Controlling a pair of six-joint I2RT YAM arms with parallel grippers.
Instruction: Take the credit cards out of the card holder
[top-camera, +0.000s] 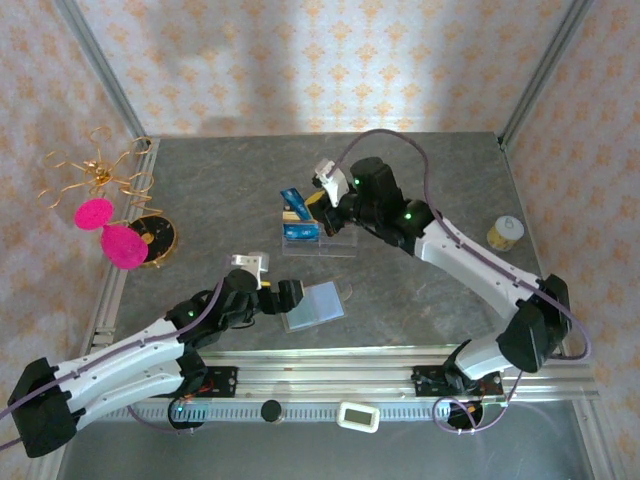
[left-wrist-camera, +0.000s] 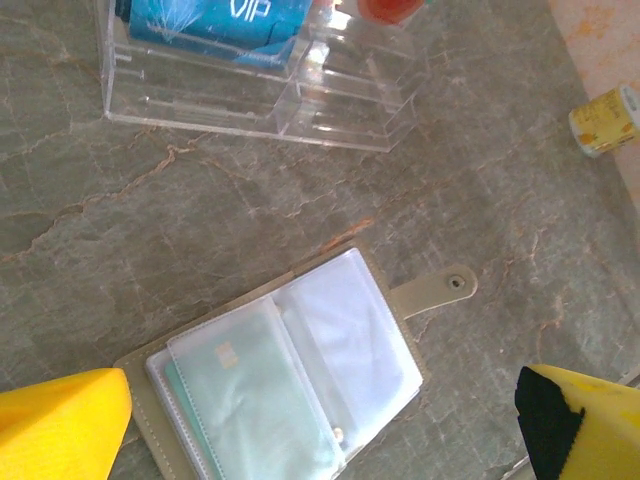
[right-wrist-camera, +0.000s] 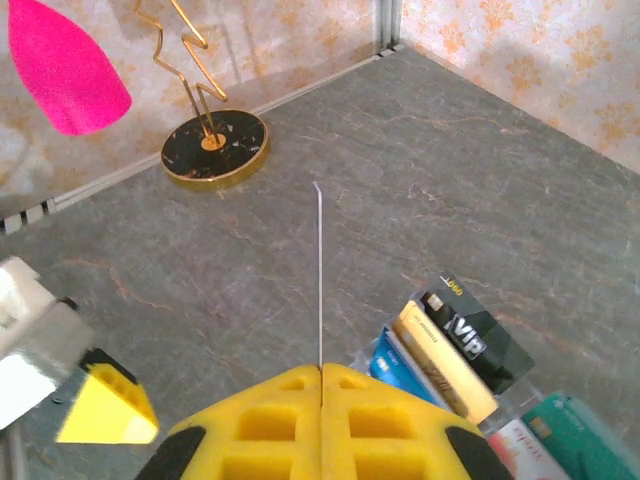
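1. Top external view: the left tool stands open just beside the left edge of the card holder. The holder lies unfolded on the grey tabletop. The right tool hangs over the clear acrylic tray, where blue cards stand in slots. A small yellow jar sits well to the right, and a gold wire stand is at the left edge.
2. Left wrist view: the yellow fingers are spread wide and grip nothing. The card holder lies open below them with its snap tab pointing right. A pale greenish card shows through the clear sleeves. The acrylic tray is farther off, apart from the holder, and holds a blue VIP card.
3. Right wrist view: the right tool is pressed closed on an edge-on card (its face cannot be made out). To the lower right, a black VIP card, a yellowish card and a blue card stand side by side.
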